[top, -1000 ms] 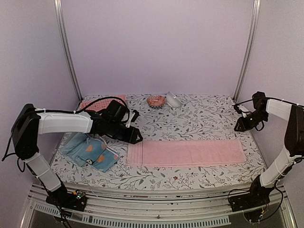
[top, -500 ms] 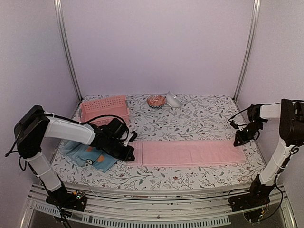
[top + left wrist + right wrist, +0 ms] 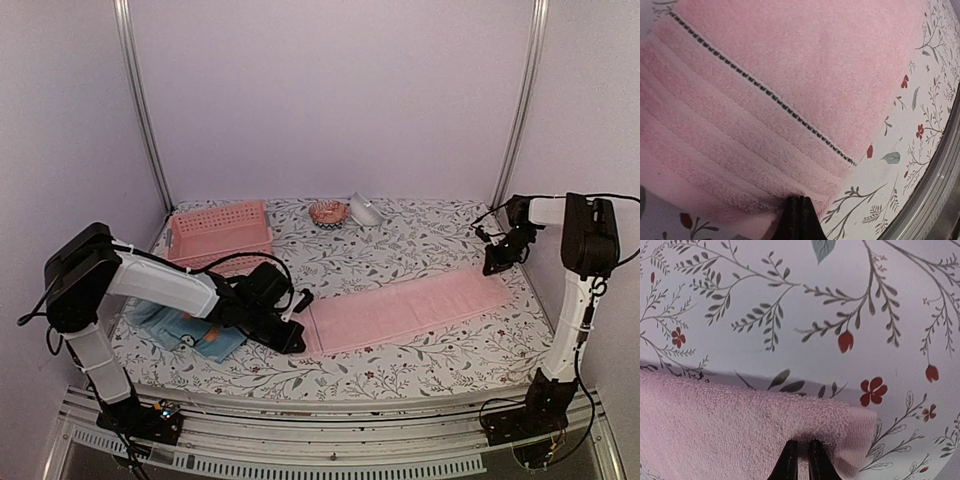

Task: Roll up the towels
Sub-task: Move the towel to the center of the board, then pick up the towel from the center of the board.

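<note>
The pink towel [image 3: 410, 308] lies stretched slantwise across the table, its right end further back. My left gripper [image 3: 298, 335] is shut on its near left hem; in the left wrist view the gripper [image 3: 801, 200] has its jaws pressed together into the ribbed edge of the towel [image 3: 790, 75]. At the far right corner my right gripper [image 3: 490, 265] is also shut on the cloth. In the right wrist view that gripper [image 3: 803, 444] pinches the towel's corner [image 3: 715, 425], raised slightly off the table. The light blue towel with orange motifs [image 3: 200, 335] lies crumpled at the left, under my left arm.
A pink perforated basket [image 3: 220, 225] stands at the back left. A small patterned bowl [image 3: 328, 212] and a white object [image 3: 365, 210] sit at the back middle. The floral tablecloth [image 3: 420, 240] covers the table; the metal front rail [image 3: 935, 180] runs close to the left gripper.
Both grippers came down and shut on the pink towel's ends. The towel has swung from straight to slanted: its right end went back, its left end shifted right.
</note>
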You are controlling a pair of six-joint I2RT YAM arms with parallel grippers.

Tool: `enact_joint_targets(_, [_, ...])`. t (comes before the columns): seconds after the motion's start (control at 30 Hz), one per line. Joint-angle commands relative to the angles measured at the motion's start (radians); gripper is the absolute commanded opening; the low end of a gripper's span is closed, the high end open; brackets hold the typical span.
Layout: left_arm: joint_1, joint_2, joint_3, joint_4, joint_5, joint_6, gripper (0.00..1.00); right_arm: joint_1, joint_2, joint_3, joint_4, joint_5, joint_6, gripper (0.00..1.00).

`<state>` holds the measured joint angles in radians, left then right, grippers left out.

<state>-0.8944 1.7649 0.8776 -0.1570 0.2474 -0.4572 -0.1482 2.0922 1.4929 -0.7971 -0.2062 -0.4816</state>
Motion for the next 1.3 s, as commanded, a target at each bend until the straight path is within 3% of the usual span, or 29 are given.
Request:
enact_joint_targets(0.0, [-0.068, 0.071, 0.009, -0.067, 0.022, -0.033, 0.0, 0.009, 0.102, 0.109, 0.003, 0.054, 0.009, 0.11])
enact_joint_targets(0.13, [-0.099, 0.071, 0.044, -0.149, -0.014, -0.069, 0.0, 0.009, 0.144, 0.175, -0.001, 0.089, 0.011, 0.13])
enact_joint_targets(0.4, [-0.11, 0.045, 0.045, -0.135, -0.024, -0.068, 0.0, 0.01, 0.133, 0.256, -0.061, 0.047, 0.025, 0.15])
enact_joint_targets(0.63, [-0.106, -0.027, 0.087, -0.174, -0.084, -0.003, 0.29, 0.008, -0.038, 0.17, -0.07, 0.009, 0.031, 0.27])
enact_joint_targets(0.8, [-0.092, -0.093, 0.094, -0.143, -0.131, 0.031, 0.42, -0.004, -0.097, 0.107, -0.067, 0.013, 0.037, 0.28])
enact_joint_targets(1.07, [-0.042, -0.121, 0.101, -0.019, -0.166, 0.014, 0.45, -0.043, -0.074, 0.06, -0.072, 0.017, 0.033, 0.3])
enact_joint_targets(1.27, [0.01, -0.085, 0.034, 0.125, -0.114, -0.077, 0.45, -0.042, -0.056, 0.03, -0.062, 0.017, 0.013, 0.32])
